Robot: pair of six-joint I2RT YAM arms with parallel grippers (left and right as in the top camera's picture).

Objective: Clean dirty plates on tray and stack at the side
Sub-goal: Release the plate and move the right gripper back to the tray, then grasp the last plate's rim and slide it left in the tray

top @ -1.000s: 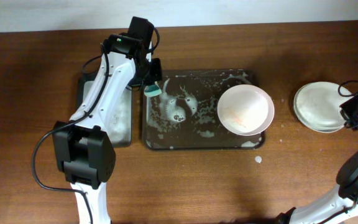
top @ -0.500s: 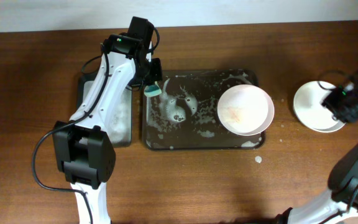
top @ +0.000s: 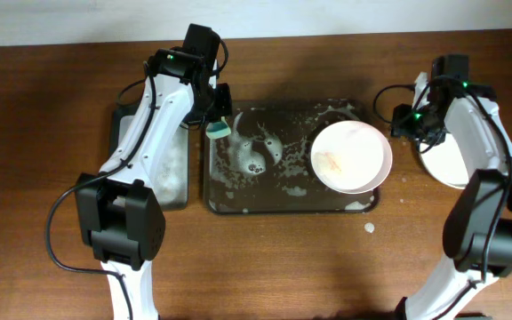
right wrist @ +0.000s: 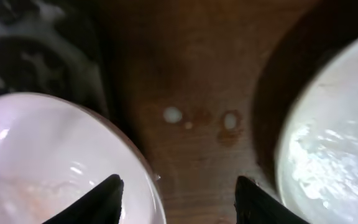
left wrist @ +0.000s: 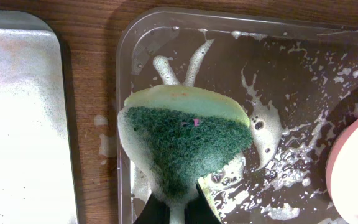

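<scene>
A white plate with orange streaks [top: 351, 156] lies on the right end of the dark foamy tray [top: 283, 201]; it also shows in the right wrist view [right wrist: 48, 162]. Another plate [top: 447, 160] lies on the table at the right, partly hidden by the right arm; it also shows in the right wrist view [right wrist: 334, 143]. My right gripper [top: 404, 124] is open and empty over the bare table between the two plates [right wrist: 178, 193]. My left gripper [top: 220, 120] is shut on a green and yellow sponge [left wrist: 185, 146] above the tray's left end [left wrist: 126, 74].
A narrower tray [top: 160, 178] with a pale wet surface lies left of the dark tray and shows in the left wrist view [left wrist: 23, 124]. Foam drops [top: 369, 228] lie on the wooden table near the tray's front right corner.
My right arm has swung from the far right edge, over the side plate, leftward to the gap beside the tray. The left arm and sponge have not moved.
</scene>
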